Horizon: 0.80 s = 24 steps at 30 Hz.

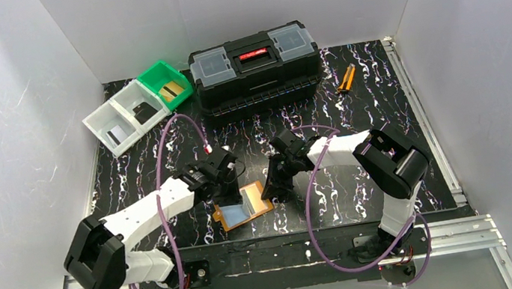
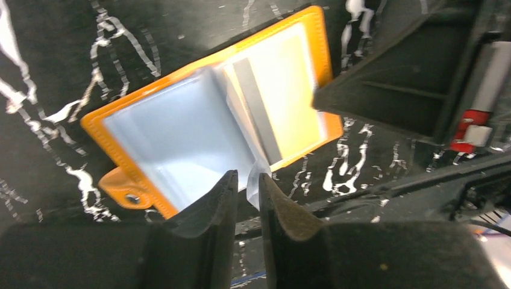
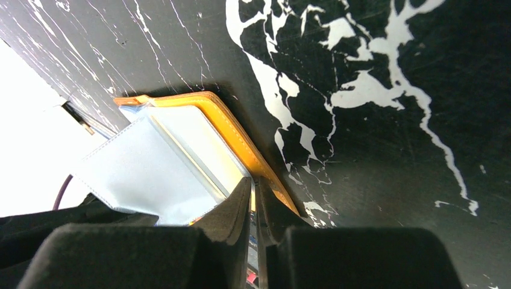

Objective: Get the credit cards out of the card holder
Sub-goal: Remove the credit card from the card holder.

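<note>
The orange card holder (image 1: 243,208) lies open on the black marbled table between my two arms, its clear bluish pockets (image 2: 181,132) facing up. A pale card with a grey stripe (image 2: 283,90) sits in its right-hand pocket. My left gripper (image 1: 228,196) is at the holder's far edge. Its jaws (image 2: 247,176) stand a narrow gap apart, with a corner of the clear pocket flap (image 2: 258,183) between them. My right gripper (image 1: 272,189) is at the holder's right edge, shut (image 3: 253,183) on the orange rim (image 3: 232,129).
At the back stand a black toolbox (image 1: 255,65), two white bins (image 1: 121,118) holding dark cards and a green bin (image 1: 166,84) holding a gold-tan card. Orange-handled pliers (image 1: 346,79) lie at the back right. White walls enclose the table.
</note>
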Each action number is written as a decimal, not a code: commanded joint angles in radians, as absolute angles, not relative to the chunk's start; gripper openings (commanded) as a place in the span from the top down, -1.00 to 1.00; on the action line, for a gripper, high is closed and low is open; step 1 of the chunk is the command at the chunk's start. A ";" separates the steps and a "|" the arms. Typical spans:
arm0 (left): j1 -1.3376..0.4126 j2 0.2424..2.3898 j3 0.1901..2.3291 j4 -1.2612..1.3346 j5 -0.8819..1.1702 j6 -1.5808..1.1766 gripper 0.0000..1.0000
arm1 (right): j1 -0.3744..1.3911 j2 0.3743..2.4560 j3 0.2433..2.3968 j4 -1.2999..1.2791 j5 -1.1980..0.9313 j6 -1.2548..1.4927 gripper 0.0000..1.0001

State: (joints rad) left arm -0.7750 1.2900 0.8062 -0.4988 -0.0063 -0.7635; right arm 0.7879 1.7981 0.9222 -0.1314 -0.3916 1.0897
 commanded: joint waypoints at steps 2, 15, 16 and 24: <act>-0.770 1.224 0.751 -0.650 -0.137 -0.798 0.48 | 0.808 1.828 0.935 -0.226 -0.313 1.071 0.73; -0.771 1.096 0.853 -0.802 -0.185 -0.810 0.07 | 0.819 1.830 0.953 -0.235 -0.312 1.061 0.74; -0.770 1.097 0.868 -0.782 -0.155 -0.803 0.08 | 0.819 1.828 0.952 -0.235 -0.311 1.061 0.73; -0.769 1.266 0.895 -0.501 0.128 -0.823 0.33 | 0.819 1.809 0.937 -0.240 -0.300 1.060 0.74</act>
